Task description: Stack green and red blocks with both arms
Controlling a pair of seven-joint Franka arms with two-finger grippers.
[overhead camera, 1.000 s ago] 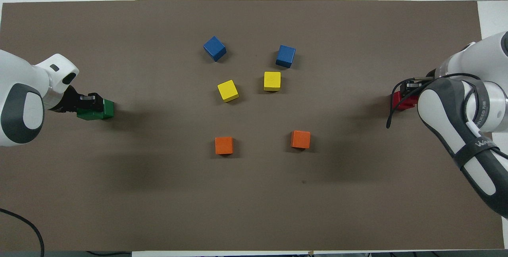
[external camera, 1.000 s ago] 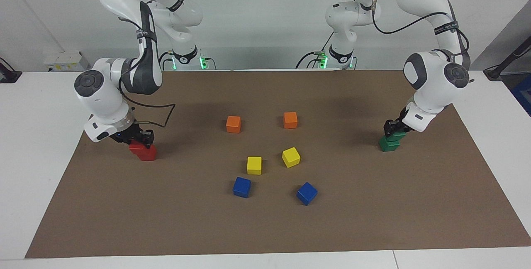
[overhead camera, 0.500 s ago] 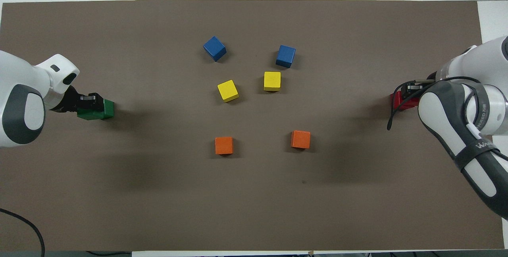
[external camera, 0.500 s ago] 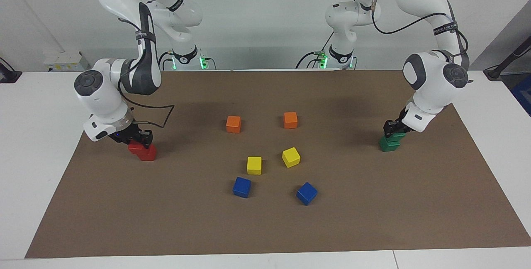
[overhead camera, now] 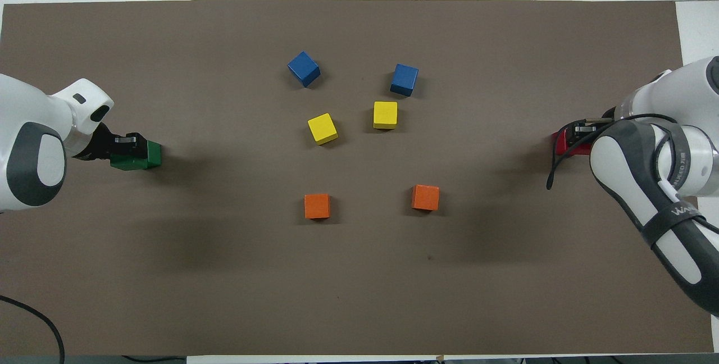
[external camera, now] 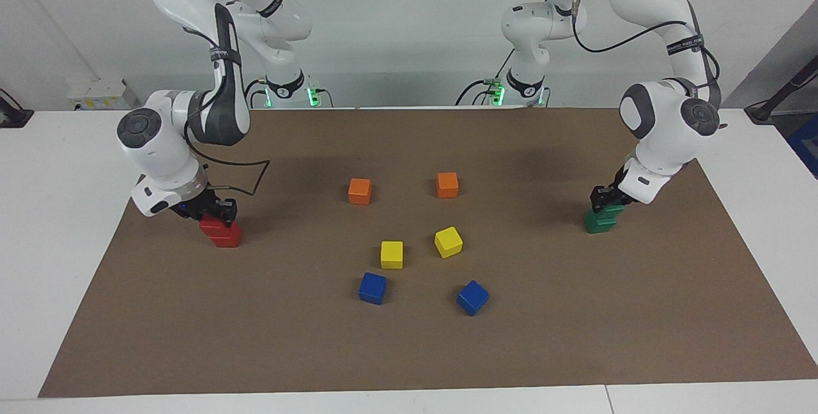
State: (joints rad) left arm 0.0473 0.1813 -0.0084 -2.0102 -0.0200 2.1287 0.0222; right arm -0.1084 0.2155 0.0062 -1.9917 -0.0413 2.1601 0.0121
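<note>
2 stacks standing: red blocks [external camera: 220,232] at frame left under right gripper [external camera: 211,213], green blocks [external camera: 602,218] at frame right under left gripper [external camera: 607,199]. Both arms are holding still; finger state cannot be told. Stacking is likely finishing.

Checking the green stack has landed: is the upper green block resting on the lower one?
Touching. In the facing view the upper green block sits directly on the lower green block, slightly offset, with no gap between them; the left pincer is at its top.
</note>
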